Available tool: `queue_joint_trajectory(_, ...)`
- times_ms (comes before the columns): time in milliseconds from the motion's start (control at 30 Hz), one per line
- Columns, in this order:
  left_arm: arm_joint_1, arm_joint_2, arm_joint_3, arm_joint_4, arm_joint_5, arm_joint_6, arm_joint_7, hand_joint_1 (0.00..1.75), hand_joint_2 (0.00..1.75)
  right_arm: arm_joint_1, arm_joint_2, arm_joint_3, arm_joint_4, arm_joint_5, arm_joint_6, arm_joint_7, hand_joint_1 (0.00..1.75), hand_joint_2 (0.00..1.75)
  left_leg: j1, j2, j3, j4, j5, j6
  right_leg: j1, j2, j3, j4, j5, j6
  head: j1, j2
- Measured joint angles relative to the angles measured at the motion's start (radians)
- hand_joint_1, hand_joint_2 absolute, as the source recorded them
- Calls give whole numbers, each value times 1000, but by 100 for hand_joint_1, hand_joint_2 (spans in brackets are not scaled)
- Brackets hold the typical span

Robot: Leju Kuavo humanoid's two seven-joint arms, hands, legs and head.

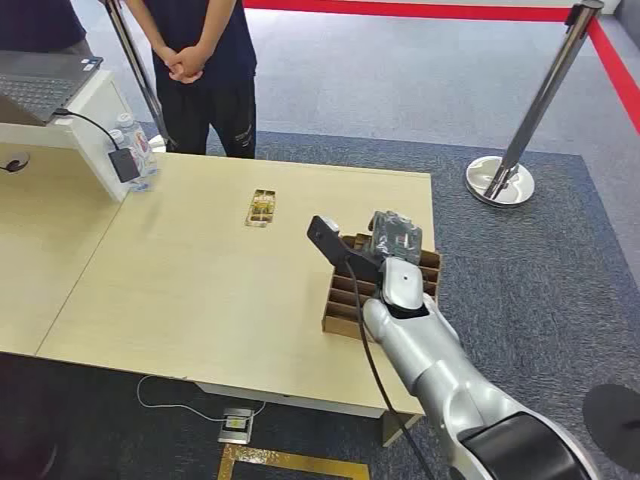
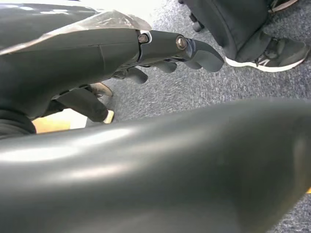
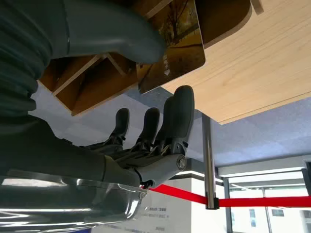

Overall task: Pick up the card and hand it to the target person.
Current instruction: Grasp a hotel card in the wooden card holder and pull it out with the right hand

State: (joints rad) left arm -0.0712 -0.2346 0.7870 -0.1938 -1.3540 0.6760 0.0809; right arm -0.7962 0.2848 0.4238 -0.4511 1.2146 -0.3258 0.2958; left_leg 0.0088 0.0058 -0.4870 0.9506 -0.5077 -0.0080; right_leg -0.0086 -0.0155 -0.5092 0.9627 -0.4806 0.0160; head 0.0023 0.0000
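your right hand (image 1: 394, 240) sits over the slotted box (image 1: 423, 268) at the right edge of the surface (image 1: 189, 270), and in the right wrist view the card (image 3: 175, 41) lies right against its thumb (image 3: 110, 34), with the fingers (image 3: 181, 111) spread just off its other face. whether the thumb already bears on the card or merely lies along it, you cannot tell from here; the fingers look parted, not pinching. the card stands on edge among the box dividers, its flat face toward the fingers, so the closing move runs across its thin dimension. the person (image 1: 200, 70) waits at the far side of the surface, well apart and to the left of the box. your left hand (image 2: 172, 48) hangs low by the floor, fingers loosely curled on nothing, so the right one is plainly the nearer. a second card-like tray (image 1: 261, 207) lies flat mid-surface.
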Motion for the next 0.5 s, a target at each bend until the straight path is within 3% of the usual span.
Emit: queue_joint_trajectory(500,1,0,0,0,4,3,-2,0,0,0,6,-16,7,3,6,-12,95,175,0,0,0,0,0,0,0,0,0,0,0,0,0,0)
